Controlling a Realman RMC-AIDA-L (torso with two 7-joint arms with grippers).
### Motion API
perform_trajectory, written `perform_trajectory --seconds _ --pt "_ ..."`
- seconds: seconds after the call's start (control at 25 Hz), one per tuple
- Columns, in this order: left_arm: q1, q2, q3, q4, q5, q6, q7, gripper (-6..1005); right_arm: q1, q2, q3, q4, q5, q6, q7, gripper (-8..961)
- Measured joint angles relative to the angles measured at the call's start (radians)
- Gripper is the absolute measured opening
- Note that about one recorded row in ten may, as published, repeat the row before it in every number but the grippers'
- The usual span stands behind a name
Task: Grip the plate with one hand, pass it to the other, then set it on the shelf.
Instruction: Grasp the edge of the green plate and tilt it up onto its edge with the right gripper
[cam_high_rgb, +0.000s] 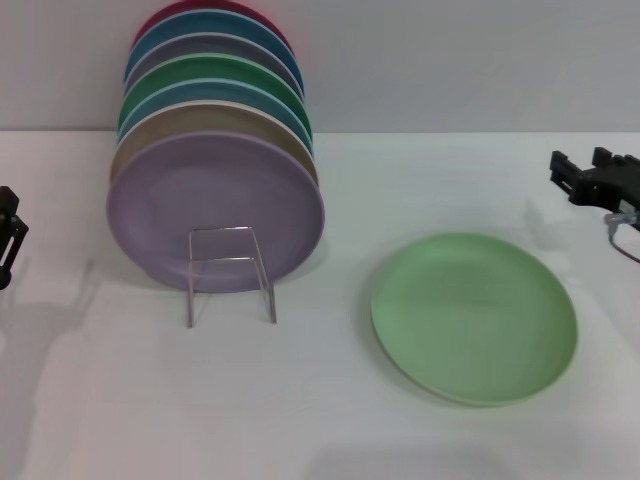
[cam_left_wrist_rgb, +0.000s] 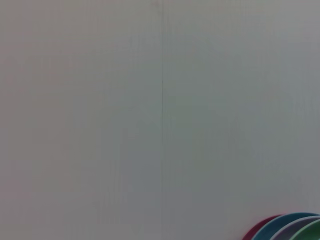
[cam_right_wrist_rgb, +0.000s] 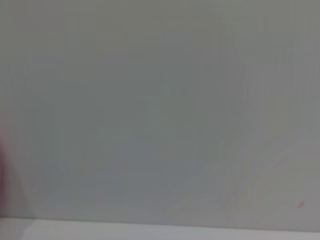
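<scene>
The pale mint-green plate (cam_high_rgb: 473, 316) lies flat on the white table at the right of the middle. The wire rack (cam_high_rgb: 230, 272) stands at the left of the middle, with its square front loop in front of a lilac plate (cam_high_rgb: 215, 212). My right gripper (cam_high_rgb: 582, 176) is at the right edge, above and to the right of the mint plate, apart from it. My left gripper (cam_high_rgb: 8, 238) is at the left edge, well left of the rack. Neither holds anything that I can see.
Several plates stand upright on the rack behind the lilac one: tan, blue, dark green (cam_high_rgb: 215, 78), grey, blue and red. Their top edges show in the left wrist view (cam_left_wrist_rgb: 287, 227). A pale wall runs behind the table. The right wrist view shows mostly wall.
</scene>
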Motion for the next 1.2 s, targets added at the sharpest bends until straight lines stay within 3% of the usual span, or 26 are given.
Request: perform_trajectory --seconds 0.08,0.12,0.16,0.32,0.48,0.52,0.64,0.72,0.92,1.2 --pt "0.000 0.000 0.000 -0.002 0.000 0.001 0.000 817 0.010 0.000 0.049 0.008 -0.097 0.058 0.078 532" --pt "0.000 0.000 0.000 -0.002 0.000 0.001 0.000 817 0.018 0.001 0.084 0.029 -0.235 0.098 0.186 532" --pt "0.000 0.000 0.000 -0.002 0.000 0.001 0.000 817 0.018 0.001 0.084 0.029 -0.235 0.098 0.186 532" --pt "0.000 -0.001 0.000 -0.008 0.002 0.003 0.000 817 0.033 0.002 0.104 0.106 -0.568 0.191 0.434 531" --pt "0.001 -0.003 0.005 -0.014 0.005 0.006 0.000 817 0.072 0.000 0.135 0.191 -0.781 0.401 0.602 531" --pt "0.002 -0.004 0.006 -0.015 0.005 0.006 0.000 817 0.098 0.000 0.154 0.217 -0.821 0.519 0.634 531" --pt "0.003 -0.004 0.008 -0.017 0.006 0.006 -0.003 817 0.126 -0.001 0.176 0.235 -0.835 0.632 0.652 531" --pt "0.003 -0.004 0.008 -0.018 0.006 0.004 -0.008 817 0.173 -0.002 0.217 0.247 -0.844 0.810 0.670 531" --pt "0.006 -0.005 0.008 -0.030 0.006 -0.001 -0.011 817 0.214 -0.003 0.246 0.271 -0.891 0.998 0.714 530" --pt "0.009 -0.005 0.008 -0.032 0.004 -0.002 -0.011 817 0.254 -0.004 0.248 0.262 -0.954 1.134 0.736 530"
